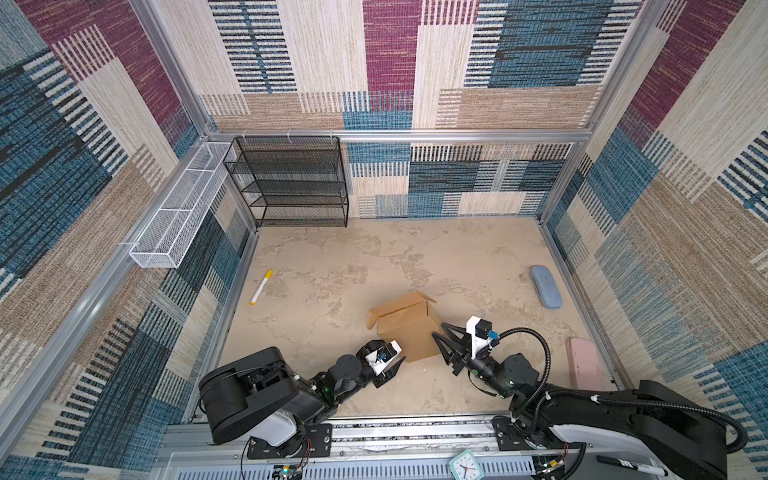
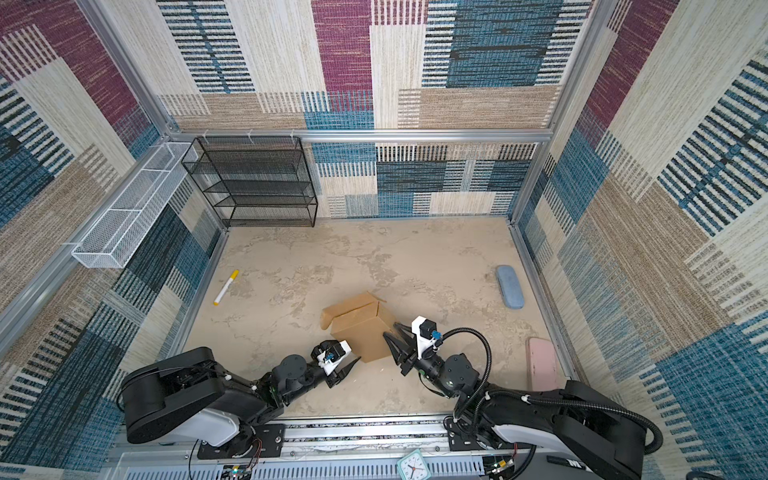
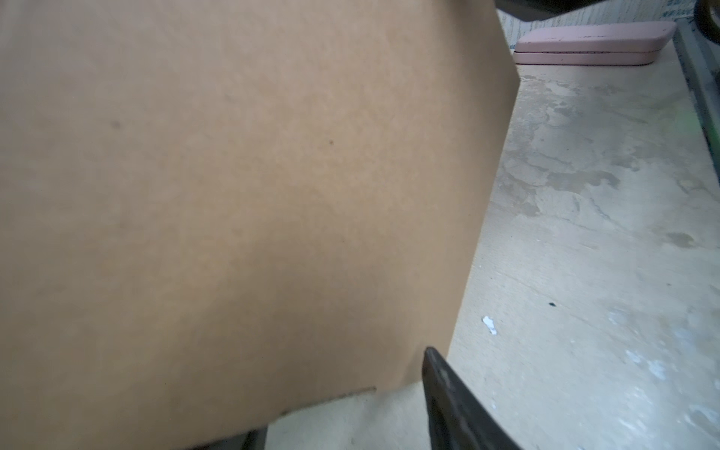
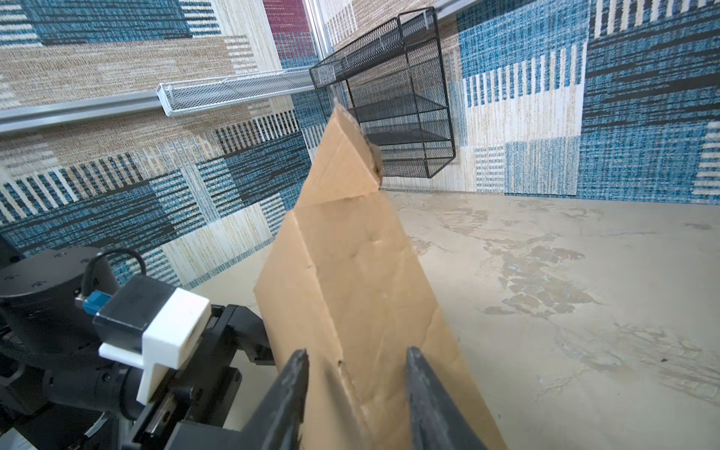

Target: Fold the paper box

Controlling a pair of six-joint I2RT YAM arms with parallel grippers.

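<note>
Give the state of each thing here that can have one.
Brown cardboard paper box: standing, partly folded, flaps open.
Left end effector: open, at the box.
Right end effector: astride a box corner, grip unclear.
White marker with yellow cap: capped, lying.
Pink oblong case: closed.

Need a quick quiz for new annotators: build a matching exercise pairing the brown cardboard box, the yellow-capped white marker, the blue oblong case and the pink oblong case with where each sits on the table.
Things:
1. brown cardboard paper box
2. yellow-capped white marker
3. blue oblong case
4. pink oblong case

Places, as seen in both top views:
A. right side, near the front
B. left side, lying alone
C. front middle
D. right side, farther back

Pairs: 1-C; 2-B; 3-D; 4-A.
</note>
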